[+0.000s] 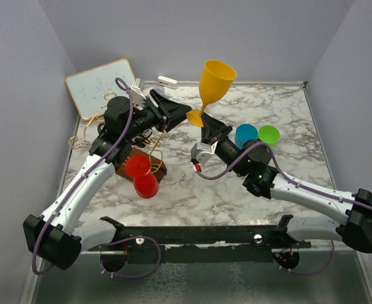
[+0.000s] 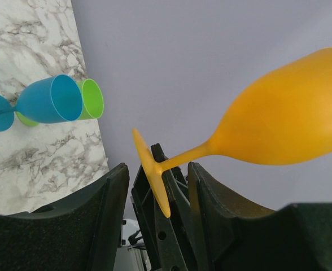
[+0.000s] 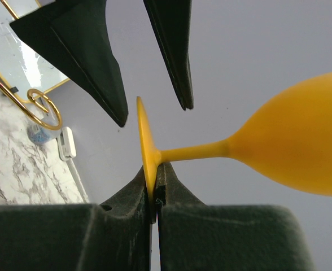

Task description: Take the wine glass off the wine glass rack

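1. The yellow wine glass (image 1: 216, 78) was in the air above the tabletop (image 1: 240, 194), bowl uppermost and tilted. It was well apart from the rack (image 1: 158, 166).
2. The right jaws were pinched shut on the rim of its foot (image 3: 148, 148). That is a thin edge hold, so slow, level moves seemed wise.
3. The left jaws stood open, one finger on each side of the foot, holding nothing.
4. For a firmer hold, closing the left jaws squarely across the foot looked best, away from the red glasses (image 1: 145, 184) at the rack.

Whiteboard (image 1: 102, 85) at back-left corner; small white block (image 1: 167, 81) nearby; marble tabletop (image 1: 300, 126).
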`<state>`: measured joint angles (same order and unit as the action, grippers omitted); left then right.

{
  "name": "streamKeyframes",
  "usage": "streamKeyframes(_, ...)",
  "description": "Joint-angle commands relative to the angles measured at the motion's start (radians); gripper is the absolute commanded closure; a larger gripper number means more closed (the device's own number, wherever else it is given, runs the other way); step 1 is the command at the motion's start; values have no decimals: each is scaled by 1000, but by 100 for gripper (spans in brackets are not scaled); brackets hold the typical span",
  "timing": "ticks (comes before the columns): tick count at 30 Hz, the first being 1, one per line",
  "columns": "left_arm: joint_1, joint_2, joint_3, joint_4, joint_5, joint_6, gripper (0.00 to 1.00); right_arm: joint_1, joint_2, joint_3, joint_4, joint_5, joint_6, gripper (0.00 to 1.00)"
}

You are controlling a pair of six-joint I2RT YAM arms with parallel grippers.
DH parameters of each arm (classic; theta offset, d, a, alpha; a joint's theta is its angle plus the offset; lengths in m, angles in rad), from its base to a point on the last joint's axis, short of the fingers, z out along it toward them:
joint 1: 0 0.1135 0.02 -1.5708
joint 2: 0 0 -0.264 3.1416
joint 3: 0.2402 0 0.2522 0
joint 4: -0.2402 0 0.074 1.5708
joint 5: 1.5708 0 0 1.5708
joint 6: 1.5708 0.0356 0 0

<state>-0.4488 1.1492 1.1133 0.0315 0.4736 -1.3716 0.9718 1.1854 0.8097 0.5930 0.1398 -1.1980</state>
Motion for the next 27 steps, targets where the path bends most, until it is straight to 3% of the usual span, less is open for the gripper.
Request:
streamKeyframes(1, -21, 12, -6, 68, 31, -27, 56, 21, 24, 18, 81, -21, 5, 99)
streamKeyframes(4, -29, 15, -14, 76, 34, -27, 66, 30, 30, 20, 77, -18, 5, 99)
streamKeyframes(7, -33, 13, -17, 74, 33, -14, 92, 34, 31, 17, 77, -3, 6, 99)
streamKeyframes(9, -33, 6, -19, 68, 26, 4, 99, 34, 27, 13, 74, 8, 10, 98)
streamKeyframes(12, -33, -9, -28, 64, 10, 33, 100, 34, 11, 4, 53, 27, 30, 87)
streamKeyframes(15, -33, -31, -30, 47, -29, 74, 100, 34, -33, -11, 5, 48, 92, 56)
streamKeyframes(16, -33, -42, -28, 36, -53, 88, 100, 33, -53, -16, -27, 56, 119, 52)
streamKeyframes(27, -27, -222, 51, -155, -486, 289, 100, 34, -349, -8, -549, 104, 525, 49)
